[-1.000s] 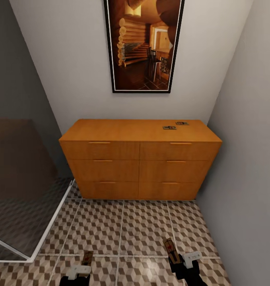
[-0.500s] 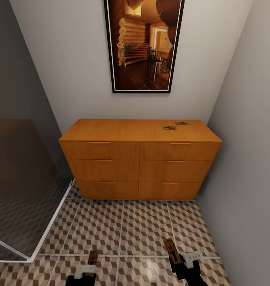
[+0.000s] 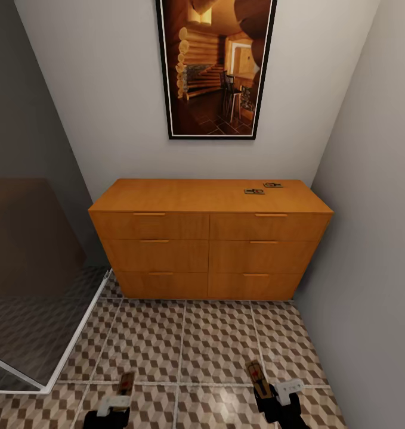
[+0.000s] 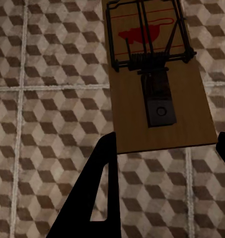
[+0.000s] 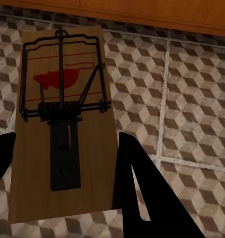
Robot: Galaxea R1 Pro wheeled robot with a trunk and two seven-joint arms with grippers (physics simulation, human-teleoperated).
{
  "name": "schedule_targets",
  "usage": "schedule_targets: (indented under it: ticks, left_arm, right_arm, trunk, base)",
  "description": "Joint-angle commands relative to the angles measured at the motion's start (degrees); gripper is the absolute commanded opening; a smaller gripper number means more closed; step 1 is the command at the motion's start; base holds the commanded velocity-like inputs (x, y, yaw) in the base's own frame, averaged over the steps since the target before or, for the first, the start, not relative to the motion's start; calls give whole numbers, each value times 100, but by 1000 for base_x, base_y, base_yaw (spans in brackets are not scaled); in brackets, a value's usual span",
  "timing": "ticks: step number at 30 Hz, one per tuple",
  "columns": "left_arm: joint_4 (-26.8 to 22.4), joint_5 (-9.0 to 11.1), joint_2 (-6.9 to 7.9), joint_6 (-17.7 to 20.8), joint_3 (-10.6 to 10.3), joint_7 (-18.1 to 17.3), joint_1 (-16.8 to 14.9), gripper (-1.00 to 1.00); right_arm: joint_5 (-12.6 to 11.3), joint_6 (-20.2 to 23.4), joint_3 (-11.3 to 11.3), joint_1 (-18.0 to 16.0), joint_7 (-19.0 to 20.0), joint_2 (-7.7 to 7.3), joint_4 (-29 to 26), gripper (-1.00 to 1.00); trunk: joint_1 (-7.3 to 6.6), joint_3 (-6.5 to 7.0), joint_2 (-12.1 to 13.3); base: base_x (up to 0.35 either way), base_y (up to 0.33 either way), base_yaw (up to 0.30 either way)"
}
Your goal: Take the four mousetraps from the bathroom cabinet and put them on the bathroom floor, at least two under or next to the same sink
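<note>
Item 1. At the lower left of the head view, the left gripper (image 3: 110, 405) pinched one mousetrap (image 3: 126, 383) by its near short end. In the left wrist view this trap (image 4: 157, 74) lay flat between the dark fingers (image 4: 95, 188), board edges caught on both sides, wire frame and red mark at the far end, above the bathroom floor (image 4: 47, 119).

Item 2. At the lower right of the head view, the right gripper (image 3: 280, 396) likewise pinched a second mousetrap (image 3: 257, 375). In the right wrist view that trap (image 5: 62, 134) sat gripped along its long edges, spring and bar clear of the fingers (image 5: 134, 183).

Item 3. Bathroom floor (image 3: 214, 339), cube-patterned tile, across the lower middle of the head view.

Item 4. The cabinet (image 3: 208, 250), centre of frame, all six drawers closed.

Item 5. Two further mousetraps (image 3: 254, 191) and (image 3: 272, 185) lay just beside each other on the cabinet top, right of centre.

Handling, by judgement: thin, rigid, light wooden boards; the wire is likely delicate or sprung. Best held by the bare board edges at the plain end, away from the wire; set down flat.
</note>
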Motion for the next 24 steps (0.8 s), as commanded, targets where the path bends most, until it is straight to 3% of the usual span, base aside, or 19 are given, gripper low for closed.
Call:
schedule_targets:
  ticks: [1,8,24]
  left_arm:
    - [-1,51,-15,-40,-45,16,-9,-100]
    - [-481,56,-87,-23,-33,270,-9,-100]
    - [-15,66,-115,-36,-39,345,-9,-100]
  right_arm:
    - [30,-16,10,-3,-21,-3,5,-100]
    - [30,-21,10,-3,-21,-2,11,-100]
    - [23,-22,10,-3,-21,7,15,-100]
  trunk:
    - [0,-5,-3]
    - [0,-5,-3]
    - [0,-5,-3]
  base:
    - [0,0,0]
    - [0,0,0]
    - [0,0,0]
